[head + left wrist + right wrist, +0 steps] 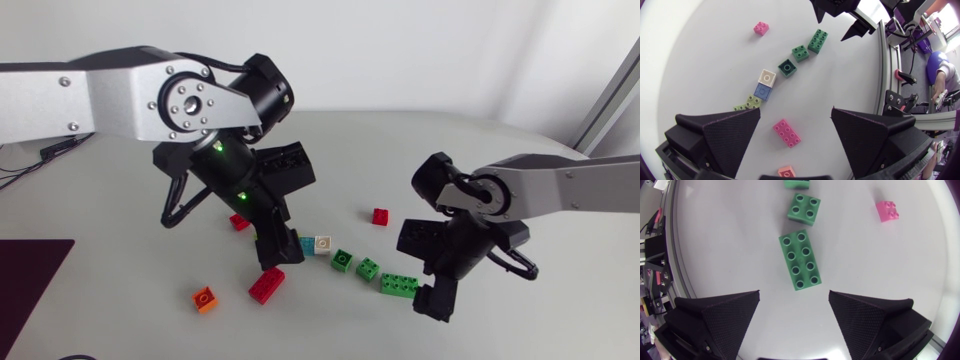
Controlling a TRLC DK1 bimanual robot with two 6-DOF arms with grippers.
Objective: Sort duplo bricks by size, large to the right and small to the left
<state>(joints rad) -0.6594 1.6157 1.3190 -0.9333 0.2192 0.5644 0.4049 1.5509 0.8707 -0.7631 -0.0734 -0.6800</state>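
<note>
At the table's [130, 320] middle, see the left gripper [277, 252] hanging well above it, fingers spread wide and clamping nothing. In the head view, find the long red brick [266, 285] just at its 6 o'clock. From the left wrist, place that brick between the open fingers, touching neither. Spot a small orange brick [204, 298] at the red one's 8 o'clock, near but apart.

From the left gripper, follow a loose row of bricks toward 4 o'clock. Start with a blue brick [307, 244] and a white brick [322, 245] touching it. Continue to a dark green brick [342, 260] and a square green brick [367, 268], close together, and end at the long green brick [399, 284]. From the left wrist, add a light green brick [747, 103] against the blue one, partly hidden by one finger.

At the long green brick's 4 o'clock, find the right gripper [437, 298], fingers likewise wide apart and gripping nothing. From the right wrist, see that brick lying just ahead of the gap, in contact with neither finger.

Note a small red brick [380, 216] alone at the square green brick's 12 o'clock, well apart. Note also a second small red brick [239, 222] at the left gripper's 10 o'clock, partly behind the arm.
</note>
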